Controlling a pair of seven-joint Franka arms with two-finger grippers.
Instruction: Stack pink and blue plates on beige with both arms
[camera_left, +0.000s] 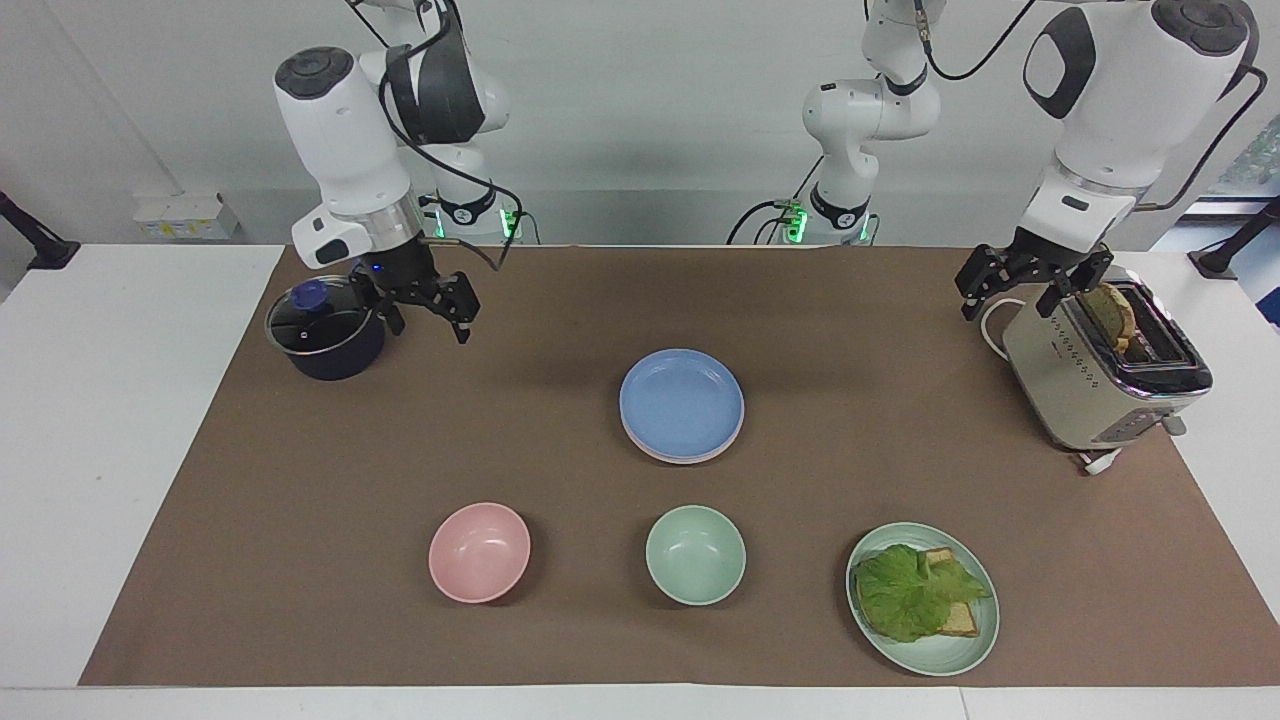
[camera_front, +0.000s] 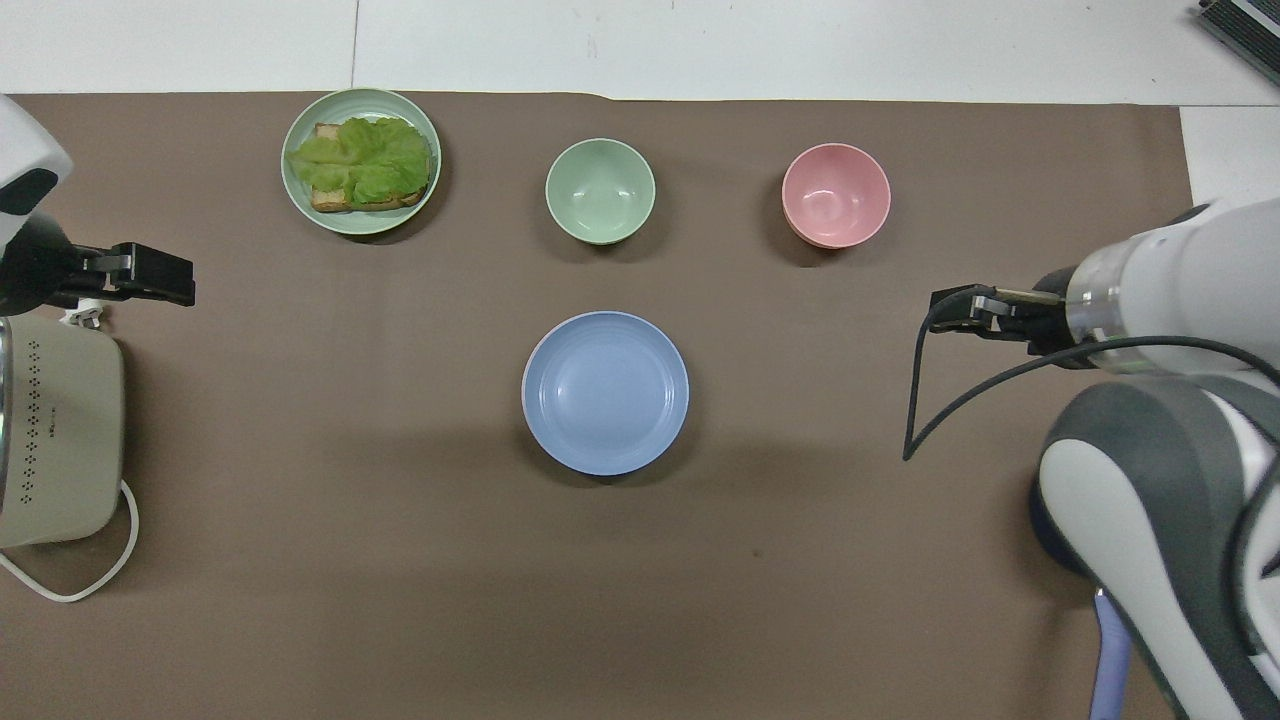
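The blue plate (camera_left: 682, 402) (camera_front: 606, 392) lies on top of a stack in the middle of the brown mat. A thin pink plate rim (camera_left: 683, 460) peeks out under it. The beige plate is hidden. My right gripper (camera_left: 430, 325) hangs open and empty over the mat beside the pot, well away from the stack toward the right arm's end. My left gripper (camera_left: 1005, 305) (camera_front: 150, 280) waits open and empty in the air beside the toaster, at the left arm's end.
A dark pot with a glass lid (camera_left: 325, 330) stands just by the right gripper. A toaster (camera_left: 1100, 370) holds bread. Farther from the robots sit a pink bowl (camera_left: 480, 552), a mint bowl (camera_left: 695, 555) and a green plate (camera_left: 985, 640) with lettuce and toast.
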